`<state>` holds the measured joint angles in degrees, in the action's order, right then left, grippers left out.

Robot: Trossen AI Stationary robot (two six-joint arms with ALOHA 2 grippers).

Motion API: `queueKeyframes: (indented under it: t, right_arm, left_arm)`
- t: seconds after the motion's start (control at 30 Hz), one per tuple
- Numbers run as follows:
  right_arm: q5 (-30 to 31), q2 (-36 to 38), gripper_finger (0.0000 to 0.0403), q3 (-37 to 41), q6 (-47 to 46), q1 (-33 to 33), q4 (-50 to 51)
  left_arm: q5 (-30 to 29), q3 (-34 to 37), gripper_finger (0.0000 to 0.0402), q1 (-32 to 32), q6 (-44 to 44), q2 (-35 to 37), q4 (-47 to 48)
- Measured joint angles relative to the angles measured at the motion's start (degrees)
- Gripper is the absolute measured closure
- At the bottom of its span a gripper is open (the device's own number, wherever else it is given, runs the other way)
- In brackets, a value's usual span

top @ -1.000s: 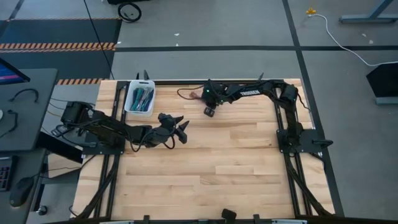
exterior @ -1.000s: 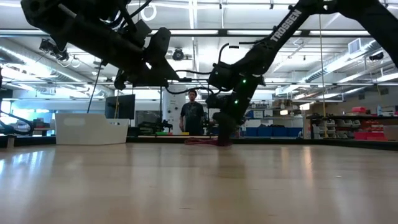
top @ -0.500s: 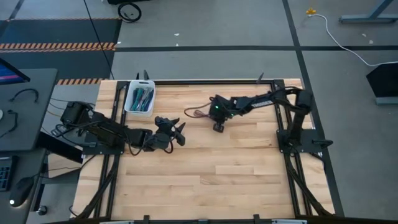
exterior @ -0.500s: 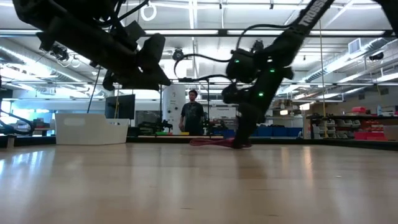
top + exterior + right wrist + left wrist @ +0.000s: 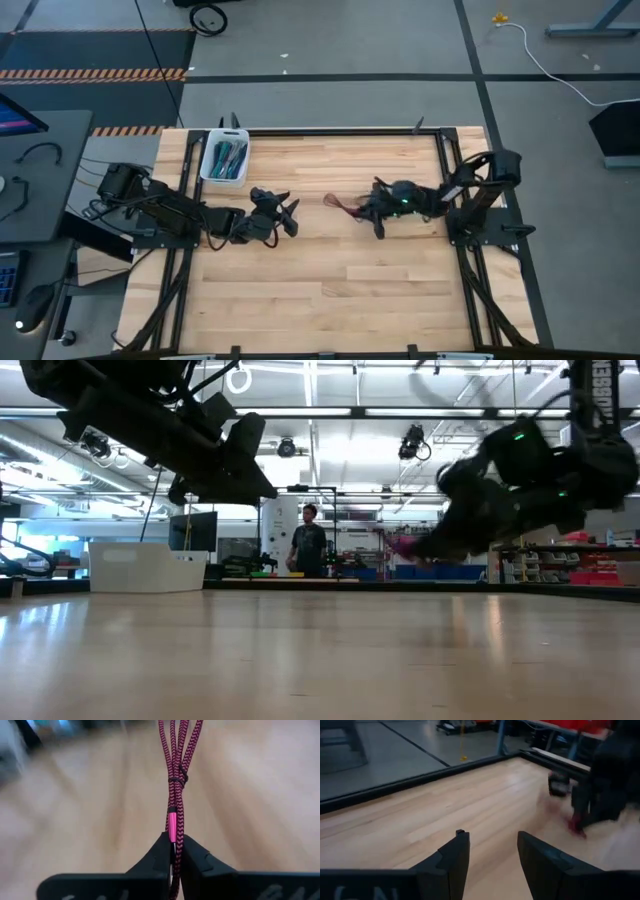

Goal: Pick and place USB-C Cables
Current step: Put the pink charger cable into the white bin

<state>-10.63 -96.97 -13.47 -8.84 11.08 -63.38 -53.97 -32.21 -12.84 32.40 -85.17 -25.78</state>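
Note:
A maroon-pink braided USB-C cable bundle sticks out ahead of my right gripper, which is shut on it. In the high view this gripper is right of the table's middle, with the cable pointing toward the table's left. The low view shows the cable above the tabletop. My left gripper hovers open left of the middle, holding nothing; its fingers show apart in the left wrist view. Several green, teal and purple cables lie in a white bin. My right gripper pinches the maroon cable bundle between its two fingers at one end, by the pink plug sleeve. The fingers lie along the bundle and come from the table's right, slanting slightly down. The bundle reaches out beyond the fingertips, lifted clear of the table.
The white bin stands at the table's far left corner. A black frame rail runs along the far edge, with arm bases at both sides. A person stands far behind the table. Bare wood fills the near half.
My right gripper has drawn back from the far middle toward the table's right and near side, tipping from pointing down to nearly level. The maroon cable, first trailing on the table, has come along and is lifted clear. My left gripper has stayed nearly in place.

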Motion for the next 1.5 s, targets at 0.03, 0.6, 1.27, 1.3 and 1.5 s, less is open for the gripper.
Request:
queueKeyframes:
  t: [0.03, 0.6, 1.27, 1.3, 1.5]
  right_arm:
    - [1.16, -0.85, 0.0381, 1.34, 0.1, -1.0, -6.3]
    - [0.02, -6.1, 0.0381, -11.82, 11.84, -9.2, -25.87]
    - [-2.78, -5.99, 0.0381, -20.72, 13.14, -9.19, -16.68]
    - [-2.78, -5.99, 0.0381, -20.73, 13.14, -9.19, -16.6]
    - [-2.22, -5.99, 0.0379, -20.73, 12.96, -9.19, -15.69]
  left_arm:
    - [1.1, 0.0, 0.023, 0.0, -0.83, 0.0, -0.45]
    - [21.11, -0.02, 0.023, -1.31, -28.11, -0.37, -24.1]
    - [31.89, -2.08, 0.018, 2.89, -34.99, -0.39, -39.62]
    - [32.12, -2.52, 0.0187, 2.89, -35.61, -0.39, -39.0]
    - [32.08, -3.97, 0.0291, 2.89, -36.92, -0.39, -35.74]
